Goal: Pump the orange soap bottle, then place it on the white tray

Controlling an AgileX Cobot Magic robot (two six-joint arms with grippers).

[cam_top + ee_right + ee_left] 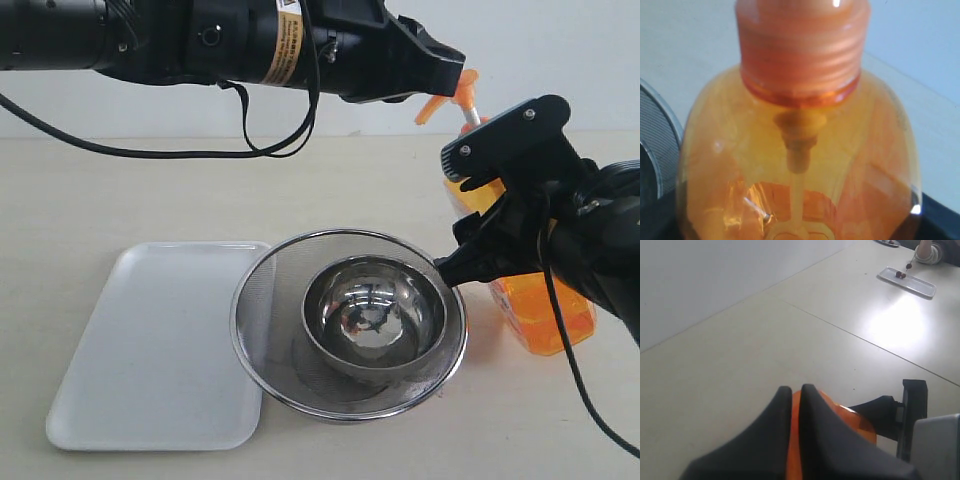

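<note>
On the tabletop [120,190], the white tray [150,340] waits near left beside a mesh strainer [255,290]. At right, my right gripper [452,215] has its jaws clamped on the orange soap bottle [545,310]. Farther back, my left gripper [455,62], jaws nearly closed and empty, sits over the pump head [464,88]; I judge a straight-down press best, with the base held planted.

Steel mesh strainer [262,305] sits mid-table w/ a steel bowl [375,320] inside it. The white tray [150,340] lies flat just beside the strainer on the view's left, its near edge tucked under the strainer rim. On the strainer's other side, just behind its rim, the orange soap bottle [540,318] is tilted to the left. R gripper [455,215] has fingers either side of the bottle, L gripper [452,72] is at the pump head [448,103].
</note>
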